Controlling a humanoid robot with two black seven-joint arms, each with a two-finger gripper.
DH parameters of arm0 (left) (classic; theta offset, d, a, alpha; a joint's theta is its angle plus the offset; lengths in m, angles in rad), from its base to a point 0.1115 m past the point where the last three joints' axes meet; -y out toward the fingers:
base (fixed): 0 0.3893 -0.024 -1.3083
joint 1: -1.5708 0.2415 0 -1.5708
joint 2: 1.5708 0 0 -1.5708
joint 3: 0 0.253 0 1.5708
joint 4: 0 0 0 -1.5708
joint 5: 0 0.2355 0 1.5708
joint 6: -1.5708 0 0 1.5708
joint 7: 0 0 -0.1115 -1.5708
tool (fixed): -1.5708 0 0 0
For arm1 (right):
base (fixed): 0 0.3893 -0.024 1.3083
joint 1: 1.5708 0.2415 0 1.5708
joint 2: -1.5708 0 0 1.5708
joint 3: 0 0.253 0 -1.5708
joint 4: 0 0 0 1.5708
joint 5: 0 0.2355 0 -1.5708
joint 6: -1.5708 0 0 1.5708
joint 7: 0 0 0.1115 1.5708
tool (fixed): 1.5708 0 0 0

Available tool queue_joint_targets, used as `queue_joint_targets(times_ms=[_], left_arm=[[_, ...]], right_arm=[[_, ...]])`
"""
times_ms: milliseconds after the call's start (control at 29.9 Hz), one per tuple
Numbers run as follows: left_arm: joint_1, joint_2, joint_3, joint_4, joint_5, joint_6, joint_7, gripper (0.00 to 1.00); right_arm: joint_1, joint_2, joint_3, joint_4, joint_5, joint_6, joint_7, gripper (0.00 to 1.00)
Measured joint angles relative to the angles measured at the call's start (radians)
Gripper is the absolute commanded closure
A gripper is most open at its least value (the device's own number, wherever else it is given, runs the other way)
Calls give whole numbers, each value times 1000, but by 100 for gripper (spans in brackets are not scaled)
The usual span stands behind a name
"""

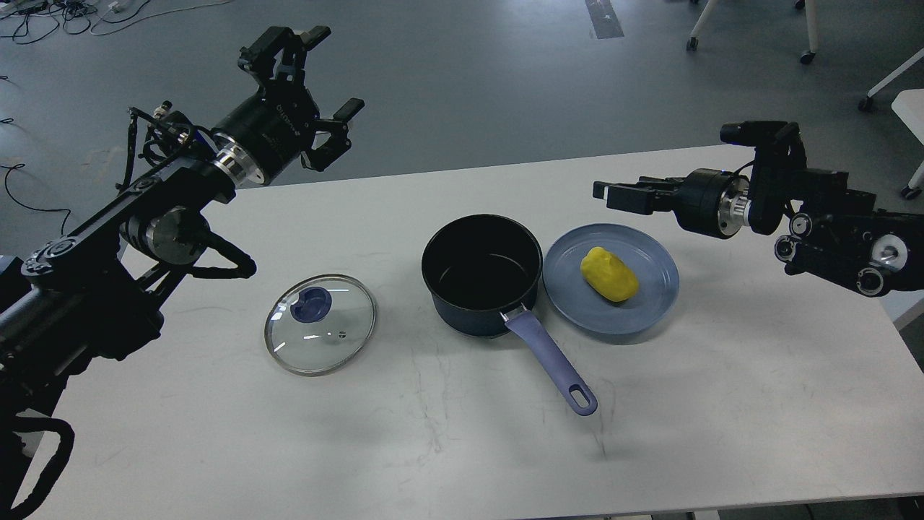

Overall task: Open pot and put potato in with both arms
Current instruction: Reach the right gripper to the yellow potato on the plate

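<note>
The dark blue pot (pixel 481 318) stands open and empty at the table's middle, its lilac handle (pixel 552 361) pointing to the front right. Its glass lid (pixel 339 339) with a blue knob lies flat on the table to the left. The yellow potato (pixel 608 274) lies on a blue plate (pixel 650 307) just right of the pot. My left gripper (pixel 332 72) is open and empty, high beyond the table's far left edge. My right gripper (pixel 613 195) hovers low just behind the plate, pointing left, seen side-on so its fingers overlap.
The white table (pixel 462 448) carries only the pot, lid and plate. Chair legs and cables lie on the grey floor beyond the far edge.
</note>
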Motion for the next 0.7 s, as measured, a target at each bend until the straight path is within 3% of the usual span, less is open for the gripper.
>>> queue_joint_targets(times_ms=[201, 468, 702], left_arm=[[5, 0, 0, -1, 0, -2, -5, 2], [22, 2, 2, -10, 3, -3, -13, 2], [26, 21, 2, -13, 4, -3, -20, 2]], right_arm=[[9, -5, -118, -10, -52, -2, 51, 2], [8, 15, -173, -27, -65, -12, 55, 1], [-3, 115, -216, -120, -77, -24, 55, 7]])
